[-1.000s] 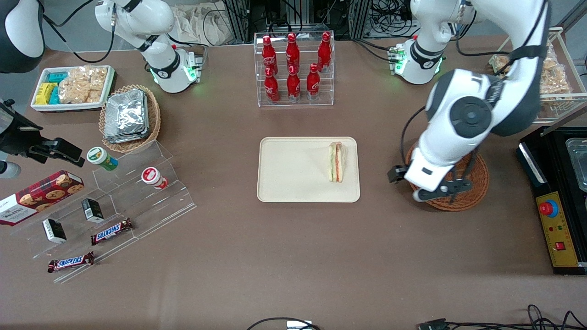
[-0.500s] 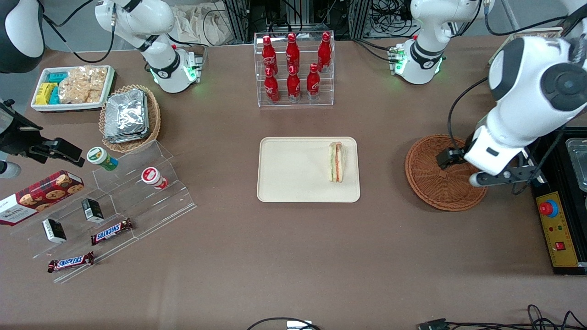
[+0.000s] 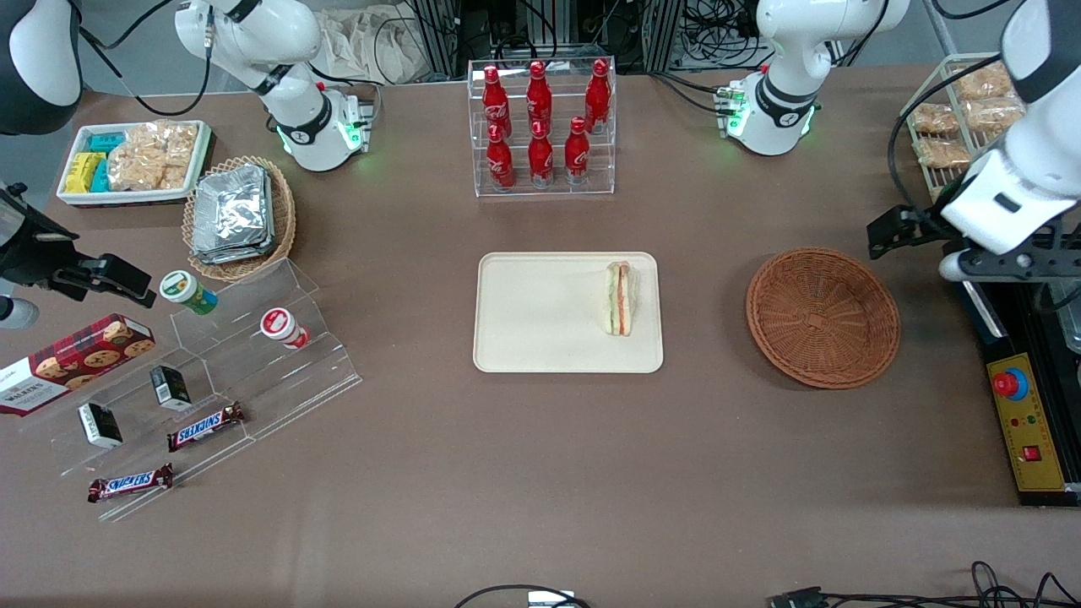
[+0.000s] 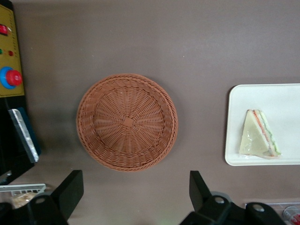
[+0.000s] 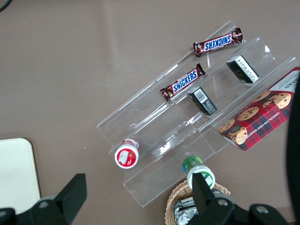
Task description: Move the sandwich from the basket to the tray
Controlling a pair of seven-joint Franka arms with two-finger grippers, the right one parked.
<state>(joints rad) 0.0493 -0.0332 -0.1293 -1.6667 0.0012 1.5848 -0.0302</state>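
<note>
One sandwich (image 3: 619, 299) lies on the one tray (image 3: 540, 338) mid-counter, beside the tray's edge nearest the basket that holds nothing. The end effector (image 4: 133, 197) hangs released, fingers spread, above the counter's working-arm end beside the basket; in the front view its fingers are hard to make out

The sandwich (image 3: 619, 298) lay on the tray (image 3: 540, 338) mid-bench; the basket (image 3: 822, 317) sat well apart toward the working arm's end, the gripper (image 3: 996, 253) above the bench just beside it.
</note>
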